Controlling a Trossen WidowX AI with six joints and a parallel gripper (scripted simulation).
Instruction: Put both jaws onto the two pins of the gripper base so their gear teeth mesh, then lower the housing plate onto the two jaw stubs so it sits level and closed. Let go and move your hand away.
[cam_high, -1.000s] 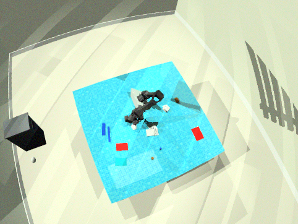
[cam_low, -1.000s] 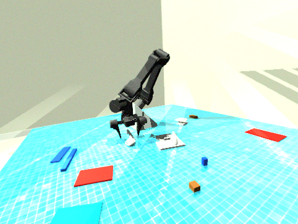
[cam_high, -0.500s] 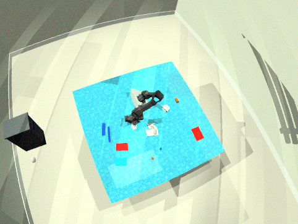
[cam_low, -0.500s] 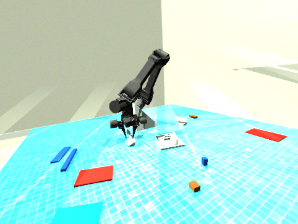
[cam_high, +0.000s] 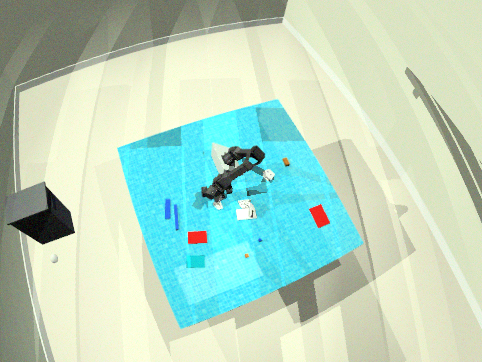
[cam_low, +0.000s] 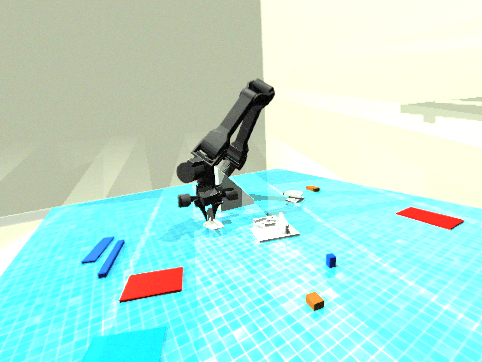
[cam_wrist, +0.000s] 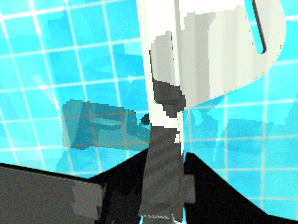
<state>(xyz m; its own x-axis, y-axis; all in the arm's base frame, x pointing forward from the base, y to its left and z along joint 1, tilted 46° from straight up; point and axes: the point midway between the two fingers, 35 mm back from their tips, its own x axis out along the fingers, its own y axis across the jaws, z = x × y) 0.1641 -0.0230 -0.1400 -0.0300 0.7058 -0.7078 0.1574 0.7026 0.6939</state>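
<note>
My gripper (cam_high: 216, 199) (cam_low: 211, 215) (cam_wrist: 170, 157) points down, with its fingers shut on a white jaw (cam_high: 218, 205) (cam_low: 213, 225) (cam_wrist: 215, 60). The jaw is at or just above the mat; a slot shows in its broad part in the wrist view. The white gripper base (cam_high: 242, 215) (cam_low: 265, 236) lies to the right of the gripper in the top and exterior views. White parts stand on it, one of them upright (cam_low: 282, 221); whether a jaw sits on a pin is too small to tell. The white housing plate (cam_high: 269, 175) (cam_low: 293, 194) appears to lie farther back right, apart from the base.
Two blue bars (cam_high: 167, 209) (cam_high: 176, 217) (cam_low: 99, 249) (cam_low: 111, 258) and a red plate (cam_high: 197, 237) (cam_low: 154, 284) lie left and front. Another red plate (cam_high: 319, 216) (cam_low: 430, 218) lies far right. A small blue block (cam_high: 260, 240) (cam_low: 330, 260) and orange block (cam_high: 246, 256) (cam_low: 315, 301) lie in front of the base.
</note>
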